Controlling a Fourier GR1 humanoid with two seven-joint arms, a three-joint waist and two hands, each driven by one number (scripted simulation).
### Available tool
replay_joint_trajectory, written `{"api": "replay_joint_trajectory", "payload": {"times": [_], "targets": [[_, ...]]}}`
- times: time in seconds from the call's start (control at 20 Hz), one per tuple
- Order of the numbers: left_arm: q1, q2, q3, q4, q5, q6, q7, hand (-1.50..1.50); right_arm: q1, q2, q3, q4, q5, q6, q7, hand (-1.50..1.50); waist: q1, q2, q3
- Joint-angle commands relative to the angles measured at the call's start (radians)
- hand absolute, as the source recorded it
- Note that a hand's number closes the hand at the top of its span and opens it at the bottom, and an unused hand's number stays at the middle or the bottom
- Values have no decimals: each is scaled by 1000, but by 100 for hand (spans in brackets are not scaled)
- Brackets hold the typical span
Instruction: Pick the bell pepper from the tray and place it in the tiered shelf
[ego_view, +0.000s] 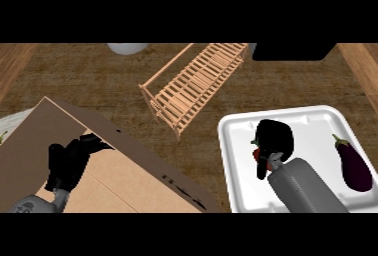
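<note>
Dark wood-grain desk (88, 80) carries a white tray (317, 117) at right and a slatted wooden shelf (193, 82) lying further back, well apart. My right hand (273, 137) sits over the tray's left half, fingers curled down onto a red bell pepper (256, 152) — mostly hidden, only a sliver shows at the hand's edge. An eggplant (354, 162) lies near the tray's right rim, clear of the grasp. My left hand (66, 162) rests over a cardboard box (140, 165), fingers relaxed. Open desk between tray and shelf leaves room for the carry — I judge lifting is next.
</note>
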Motion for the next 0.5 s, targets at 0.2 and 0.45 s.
{"api": "replay_joint_trajectory", "payload": {"times": [0.2, 0.45], "targets": [[-31, -87, -26, 110, -64, -19, -7, 0, -11, 17, 6, -37, 99, -31, 18, 150, -8, 15, -7], [-27, -23, -50, 54, -41, -1, -4, 0, -107, -138, -37, -63, -57, 29, -386, 150, 0, 23, -6]]}}
